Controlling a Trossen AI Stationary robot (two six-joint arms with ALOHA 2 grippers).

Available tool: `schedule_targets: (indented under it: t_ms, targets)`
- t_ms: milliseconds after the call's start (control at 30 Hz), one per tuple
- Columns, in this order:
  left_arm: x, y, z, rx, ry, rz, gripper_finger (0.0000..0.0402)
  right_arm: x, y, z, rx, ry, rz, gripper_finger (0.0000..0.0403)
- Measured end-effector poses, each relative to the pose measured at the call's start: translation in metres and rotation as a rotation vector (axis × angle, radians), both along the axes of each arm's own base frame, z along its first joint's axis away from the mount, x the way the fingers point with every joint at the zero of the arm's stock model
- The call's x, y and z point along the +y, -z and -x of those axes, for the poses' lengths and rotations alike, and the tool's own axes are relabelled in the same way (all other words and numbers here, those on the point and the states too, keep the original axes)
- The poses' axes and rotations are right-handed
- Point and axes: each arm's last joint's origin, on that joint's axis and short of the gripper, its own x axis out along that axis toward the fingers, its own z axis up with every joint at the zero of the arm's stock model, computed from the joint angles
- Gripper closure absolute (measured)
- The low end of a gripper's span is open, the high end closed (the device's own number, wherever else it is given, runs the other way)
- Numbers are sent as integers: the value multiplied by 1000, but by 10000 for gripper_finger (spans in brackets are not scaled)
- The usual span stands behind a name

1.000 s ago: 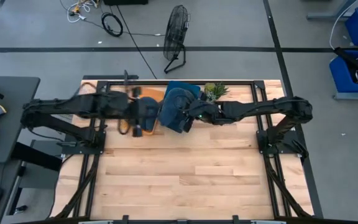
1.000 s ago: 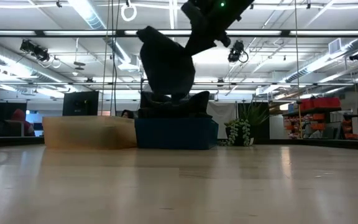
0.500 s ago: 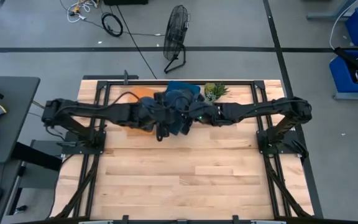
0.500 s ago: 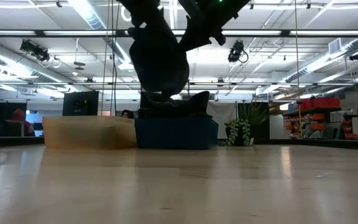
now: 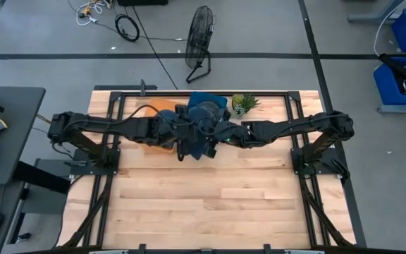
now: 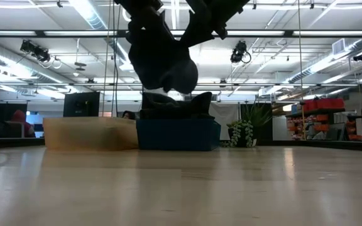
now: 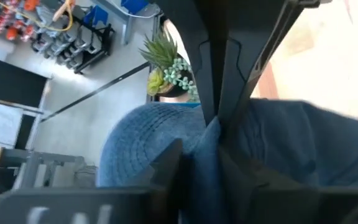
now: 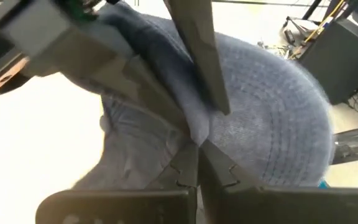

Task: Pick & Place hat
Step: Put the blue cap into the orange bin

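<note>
From above, we cannot separate the left end effector from the right end effector: both vanish against the hat, which also covers part of the blue bin. At table height, both arms are cut off by the top edge. In the room behind, a person is too small to make out.

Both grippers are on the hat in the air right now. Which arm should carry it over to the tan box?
Left, probably. The left gripper and right gripper are both shut on the blue hat, held above the blue bin. The tan box sits on the left arm's side.
</note>
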Motion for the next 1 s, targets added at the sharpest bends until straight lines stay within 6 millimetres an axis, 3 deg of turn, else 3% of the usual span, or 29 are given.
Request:
schedule_targets:
  t_ms: [133, 300, 633, 767, 1000]
  targets:
    - [0, 1, 1, 10, 3, 17, 385, -1, 0, 0, 5, 8, 16, 400]
    - [0, 3, 2, 21, -9, 32, 386, -1, 0, 0, 2, 16, 7, 378]
    - [5, 10, 14, 89, -231, -58, 382, -1, 4, 5, 80, 65, 78, 259]
    - [9, 5, 27, 115, -382, -190, 385, 0, 6, 10, 125, 71, 86, 224]
    - [15, -18, 70, 78, -525, -199, 383, -1, 15, 19, 216, 132, 25, 206]
